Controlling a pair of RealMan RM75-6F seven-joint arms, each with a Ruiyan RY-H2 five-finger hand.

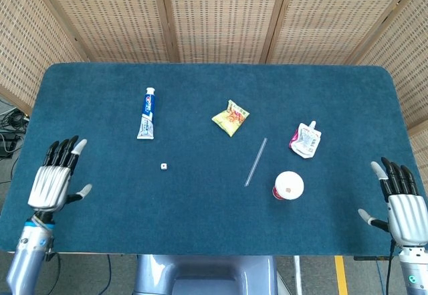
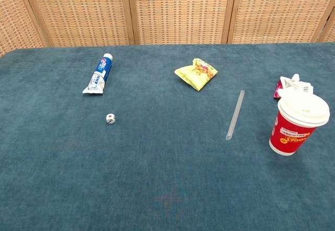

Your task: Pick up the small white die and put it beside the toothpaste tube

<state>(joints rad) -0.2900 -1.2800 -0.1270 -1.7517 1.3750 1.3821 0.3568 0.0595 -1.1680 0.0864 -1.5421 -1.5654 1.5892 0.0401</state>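
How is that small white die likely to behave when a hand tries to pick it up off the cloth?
The die is tiny beside the left hand's broad fingers, so it probably needs a fine pinch and may squirt out. It looks rigid and light, so unlikely to deform. Nudged, it may tumble onto another face, though the felt-like table should stop it rolling far.
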